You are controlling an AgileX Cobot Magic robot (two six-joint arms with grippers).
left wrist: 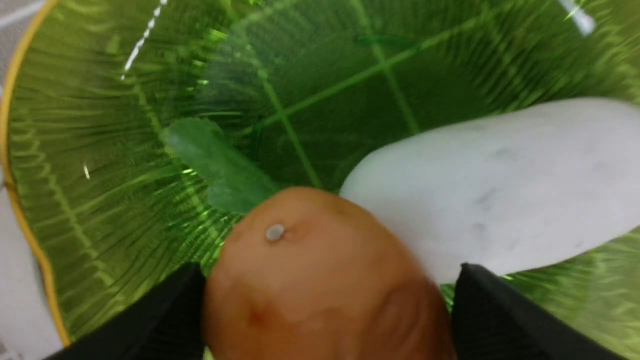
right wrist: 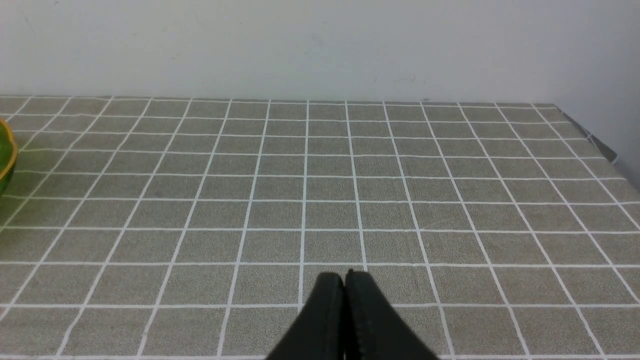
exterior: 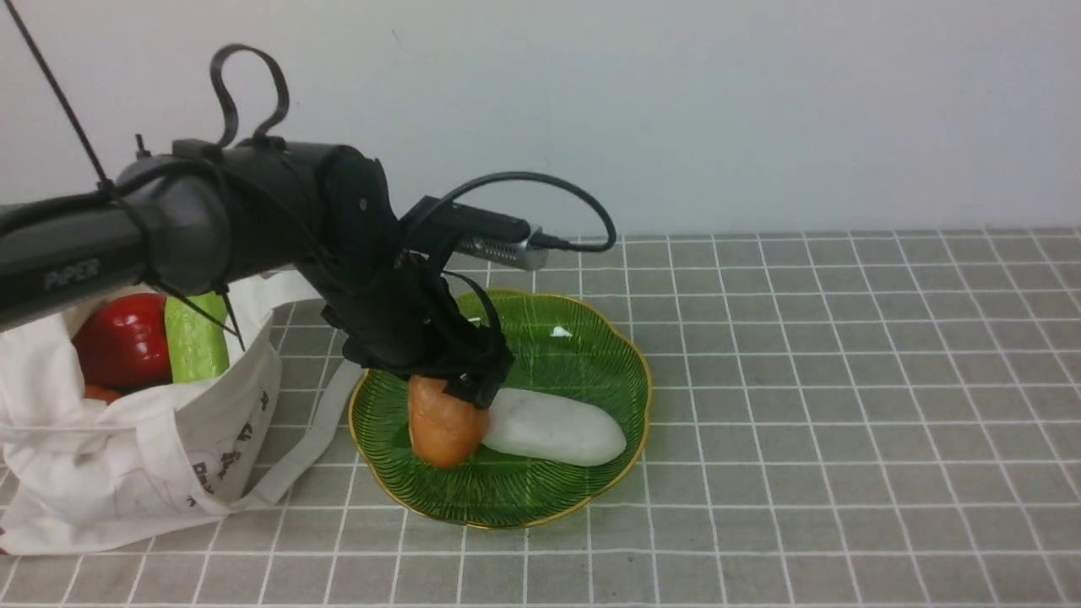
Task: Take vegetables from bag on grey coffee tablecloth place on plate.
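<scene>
My left gripper (exterior: 448, 395) is open around the orange-brown potato (exterior: 439, 431), which is upright with its lower end at the green plate (exterior: 591, 338). In the left wrist view the black fingers (left wrist: 170, 310) flank the potato (left wrist: 320, 280) over the plate's ribbed floor (left wrist: 125, 150). A white oval vegetable (exterior: 557, 431) lies on the plate against the potato and also shows in the left wrist view (left wrist: 500, 190). The off-white bag (exterior: 127, 456) at the left holds the red pepper (exterior: 122, 338) and the pale green gourd (exterior: 196, 338). My right gripper (right wrist: 345, 274) is shut and empty, low over the grey tablecloth (right wrist: 400, 190).
A bag strap (exterior: 312, 439) lies on the cloth against the plate's left rim. A small orange piece (exterior: 101, 393) shows inside the bag under the pepper. The plate's edge (right wrist: 6, 160) shows in the right wrist view. A white wall stands behind the table.
</scene>
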